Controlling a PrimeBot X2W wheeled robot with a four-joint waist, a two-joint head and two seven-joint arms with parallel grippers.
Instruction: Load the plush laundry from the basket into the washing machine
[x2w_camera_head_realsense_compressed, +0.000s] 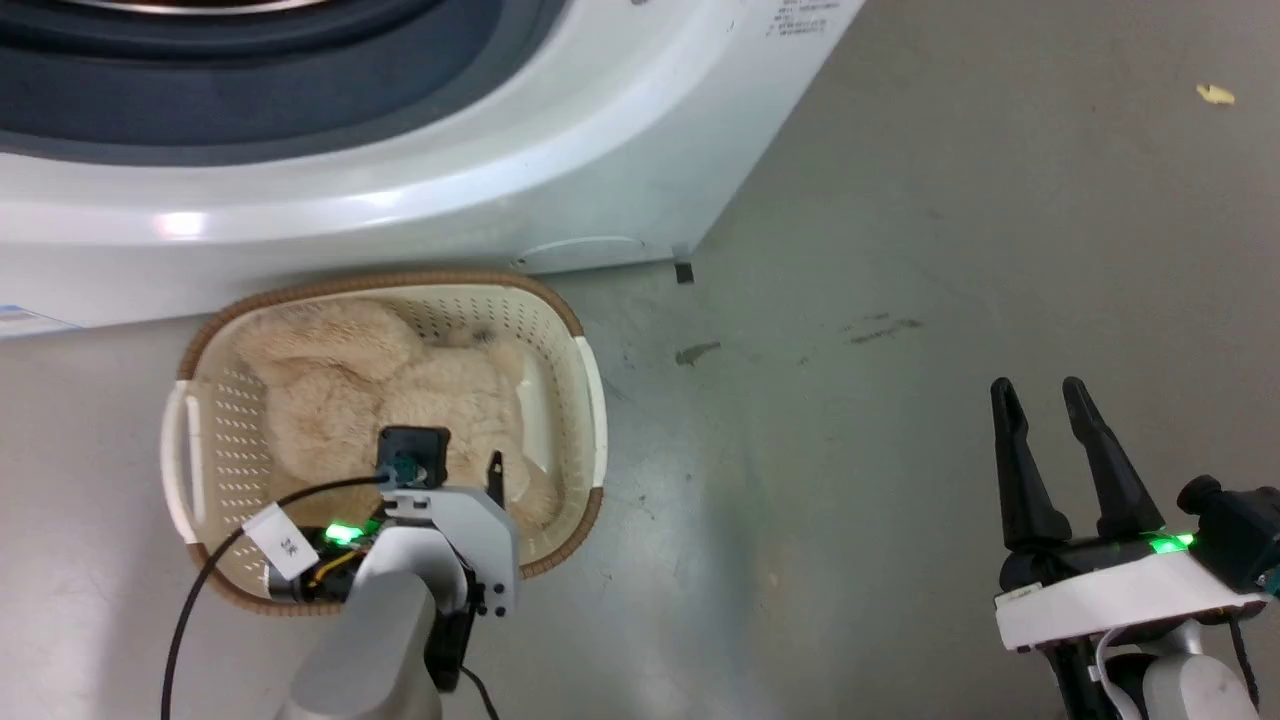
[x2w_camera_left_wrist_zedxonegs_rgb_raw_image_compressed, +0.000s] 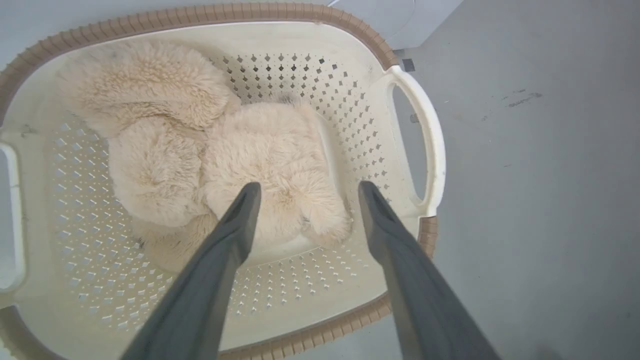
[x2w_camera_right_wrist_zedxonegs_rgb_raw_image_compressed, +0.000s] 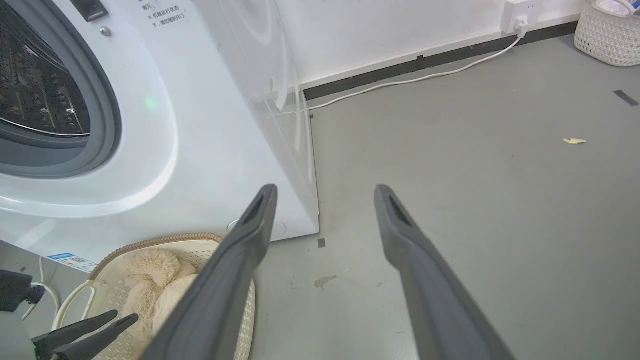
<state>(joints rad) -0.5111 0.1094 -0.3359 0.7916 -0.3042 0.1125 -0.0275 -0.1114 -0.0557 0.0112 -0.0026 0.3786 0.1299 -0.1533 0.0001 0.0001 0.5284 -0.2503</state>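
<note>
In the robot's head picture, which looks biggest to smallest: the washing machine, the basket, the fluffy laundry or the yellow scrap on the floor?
1. washing machine, though partly cut off
2. basket
3. plush laundry, inside the basket
4. yellow scrap, tiny

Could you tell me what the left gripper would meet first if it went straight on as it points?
Probably the plush laundry in the basket, just ahead of the left gripper; depth is unclear.
</note>
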